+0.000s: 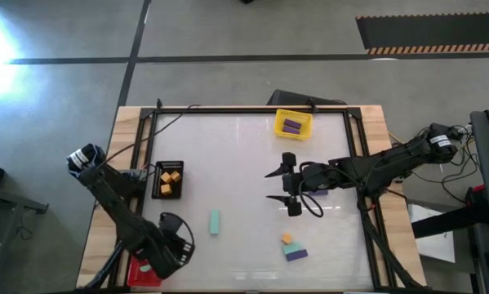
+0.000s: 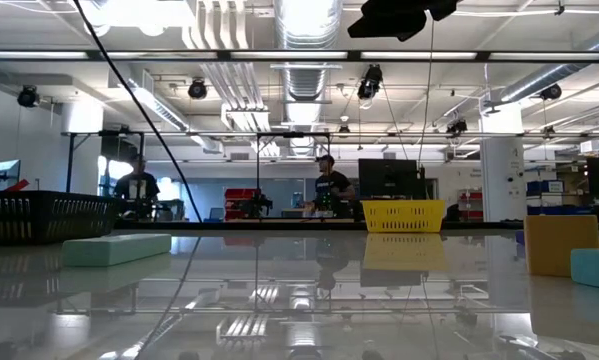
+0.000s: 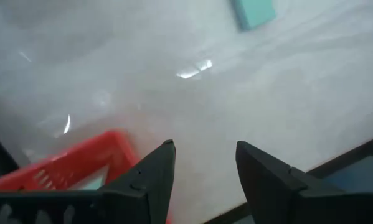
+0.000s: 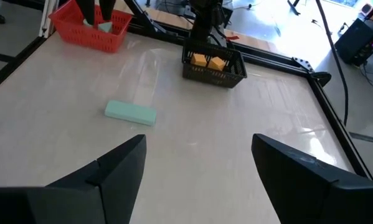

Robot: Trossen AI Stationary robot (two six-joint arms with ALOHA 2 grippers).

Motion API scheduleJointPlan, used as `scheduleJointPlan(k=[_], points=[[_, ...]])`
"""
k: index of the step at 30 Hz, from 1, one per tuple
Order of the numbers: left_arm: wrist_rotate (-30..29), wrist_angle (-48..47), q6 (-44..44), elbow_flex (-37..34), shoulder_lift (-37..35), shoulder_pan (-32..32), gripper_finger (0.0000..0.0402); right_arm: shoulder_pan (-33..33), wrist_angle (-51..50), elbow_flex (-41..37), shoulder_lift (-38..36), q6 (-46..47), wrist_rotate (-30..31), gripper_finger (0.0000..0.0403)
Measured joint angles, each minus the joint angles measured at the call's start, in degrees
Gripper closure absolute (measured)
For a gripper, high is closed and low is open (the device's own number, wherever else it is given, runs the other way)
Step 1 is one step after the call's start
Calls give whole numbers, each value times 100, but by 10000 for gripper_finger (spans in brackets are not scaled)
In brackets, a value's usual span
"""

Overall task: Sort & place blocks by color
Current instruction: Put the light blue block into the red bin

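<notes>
My left gripper (image 3: 202,149) hangs open over the near left corner, above the red tray (image 3: 68,165), with nothing between its fingers. A mint block (image 4: 104,26) lies in that tray. My right gripper (image 1: 269,186) stands open above the table's middle right, holding nothing. One mint bar (image 1: 215,222) lies flat on the table between the arms. An orange cube (image 1: 286,238) and a purple bar (image 1: 295,253) lie near the front edge. The black tray (image 1: 168,180) holds orange cubes, and the yellow tray (image 1: 293,124) holds purple bars.
A black frame (image 1: 252,109) runs round the white table top. The trays stand at the left side, the near left corner and the far edge. People stand in the room beyond the table in the low view.
</notes>
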Motion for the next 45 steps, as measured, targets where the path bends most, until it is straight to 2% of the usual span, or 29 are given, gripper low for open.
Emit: scheduleJointPlan(k=[17, 23, 26, 28, 36, 45], points=[[-99, 1134, 2136, -47, 421, 1188, 246, 0, -4, -2, 0, -6, 0, 119], [-112, 1866, 1845, -184, 596, 1367, 246, 1, -7, -2, 0, -60, 1, 119], [-345, 2188, 1826, -266, 702, 1457, 246, 0, -7, -2, 0, -84, 2, 119], [-566, 2179, 1826, -298, 753, 1542, 246, 1, -8, -2, 0, -87, 0, 119], [-703, 2176, 1887, -366, 803, 1945, 246, 2, -5, -2, 0, -173, 1, 119], [-812, 2233, 1963, -717, 803, 2110, 237, 2, -4, -2, 0, -174, 0, 119]])
